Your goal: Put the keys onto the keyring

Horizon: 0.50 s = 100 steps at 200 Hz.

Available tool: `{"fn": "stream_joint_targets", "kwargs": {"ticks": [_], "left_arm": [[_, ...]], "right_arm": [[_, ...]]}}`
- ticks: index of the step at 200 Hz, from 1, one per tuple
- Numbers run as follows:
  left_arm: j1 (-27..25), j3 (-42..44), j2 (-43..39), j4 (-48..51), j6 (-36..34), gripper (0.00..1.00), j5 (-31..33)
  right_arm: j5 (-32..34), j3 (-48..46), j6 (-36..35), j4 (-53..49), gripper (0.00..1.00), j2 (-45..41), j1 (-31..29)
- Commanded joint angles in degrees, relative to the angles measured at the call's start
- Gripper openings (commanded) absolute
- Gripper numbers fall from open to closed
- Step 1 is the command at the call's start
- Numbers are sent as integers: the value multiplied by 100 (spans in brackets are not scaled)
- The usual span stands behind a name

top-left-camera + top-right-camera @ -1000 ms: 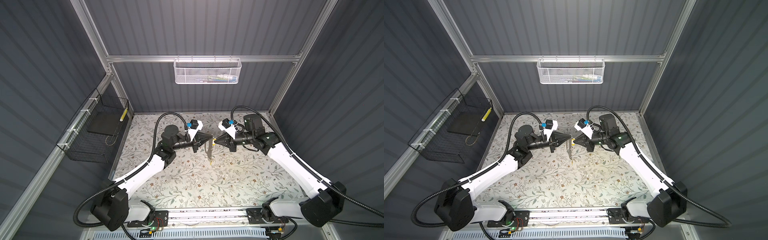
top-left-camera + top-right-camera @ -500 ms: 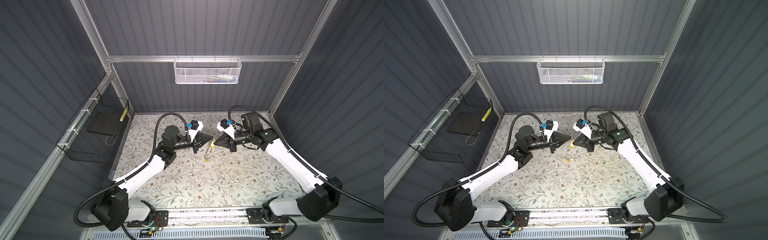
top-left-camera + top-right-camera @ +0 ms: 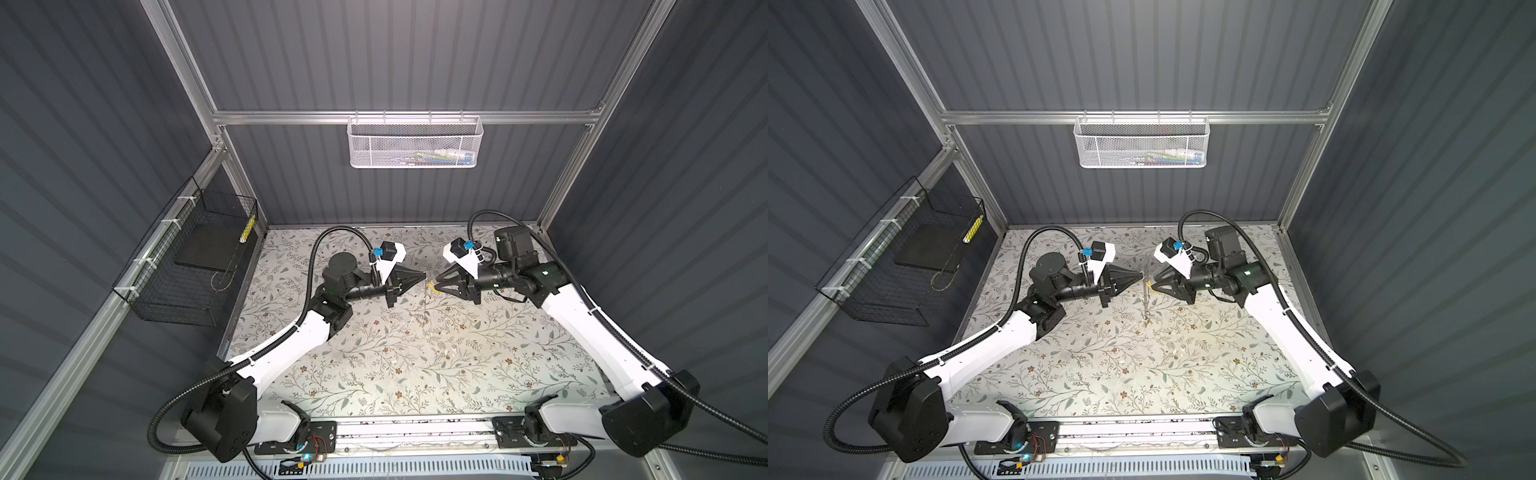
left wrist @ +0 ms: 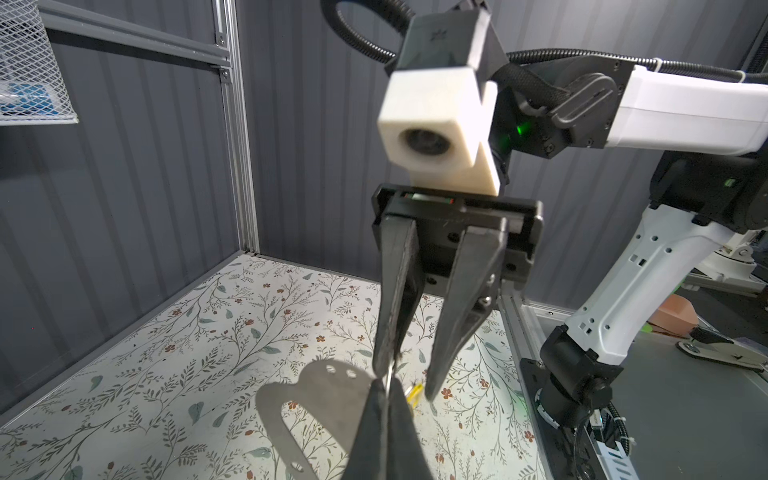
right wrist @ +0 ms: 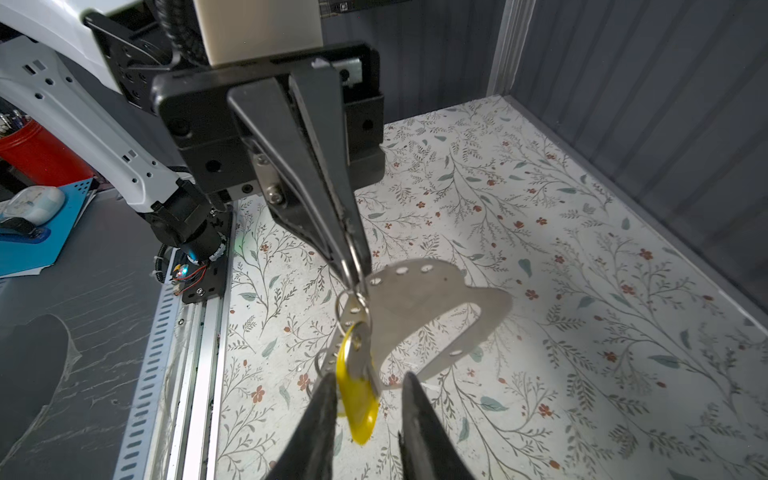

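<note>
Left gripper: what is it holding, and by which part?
Left gripper pinches the keyring at its holed tab end, apparently by the thin wire ring there.

The counter (image 3: 415,374) is overlooked from high above in both top views; opposed wrist views are set close behind the left claw (image 4: 381,384) and the right claw (image 5: 369,378).

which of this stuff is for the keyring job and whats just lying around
Job: keyring; yellow key tag; left gripper, pinching the keyring; right gripper, open at the tag.
Lying about: white mesh basket; black wire basket.
</note>
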<state>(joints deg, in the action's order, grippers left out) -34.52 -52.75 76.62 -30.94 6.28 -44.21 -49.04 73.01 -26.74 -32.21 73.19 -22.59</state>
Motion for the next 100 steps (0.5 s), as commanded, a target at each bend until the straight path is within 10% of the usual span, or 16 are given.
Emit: {"fn": "stream_joint_targets", "kwargs": {"ticks": [1, 100], "left_arm": [[-19, -7, -68, -236, 13, 0, -192], [-15, -33, -16, -297, 48, 0, -410]], "right_arm": [[11, -127, 198, 538, 29, -240, 22], [-492, 32, 184, 798, 27, 56, -78]]}}
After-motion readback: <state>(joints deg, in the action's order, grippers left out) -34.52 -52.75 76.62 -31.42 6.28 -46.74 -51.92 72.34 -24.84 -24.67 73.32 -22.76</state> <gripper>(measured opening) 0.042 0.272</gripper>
